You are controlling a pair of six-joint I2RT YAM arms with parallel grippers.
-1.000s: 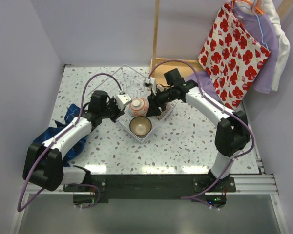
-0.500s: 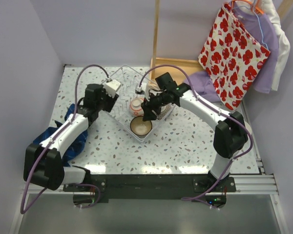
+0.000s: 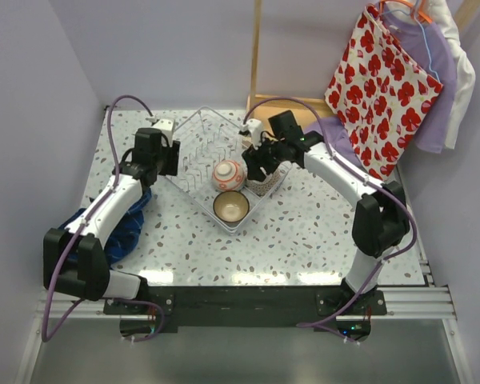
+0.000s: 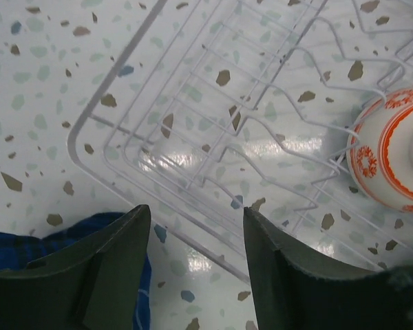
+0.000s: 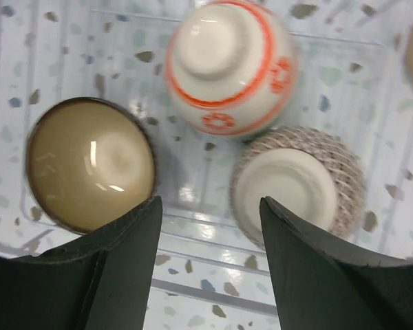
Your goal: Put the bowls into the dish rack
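Observation:
The clear dish rack [image 3: 194,148] lies diagonally at the table's middle. Three bowls sit in its near end: a red-patterned bowl [image 3: 229,174] upside down, a brown glazed bowl [image 3: 230,206] upright, and a net-patterned bowl [image 3: 263,186] upside down. My left gripper [image 3: 170,154] hovers open and empty over the rack's left corner [image 4: 213,148], with the red-patterned bowl [image 4: 392,161] off to its right. My right gripper [image 3: 253,164] hangs open and empty just above the net-patterned bowl [image 5: 296,185], the brown glazed bowl [image 5: 89,165] and the red-patterned bowl [image 5: 227,65].
A blue cloth [image 3: 116,228] lies under the left arm, its edge by the left fingers [image 4: 27,240]. At the back right are a shallow wooden box [image 3: 284,108], a purple cloth [image 3: 336,144] and a hanging red-flowered bag [image 3: 384,88].
My left gripper has drawn back from the red-patterned bowl to the rack's left corner and opened. The right gripper has opened wider and shifted slightly back. The bowls have stayed in place.

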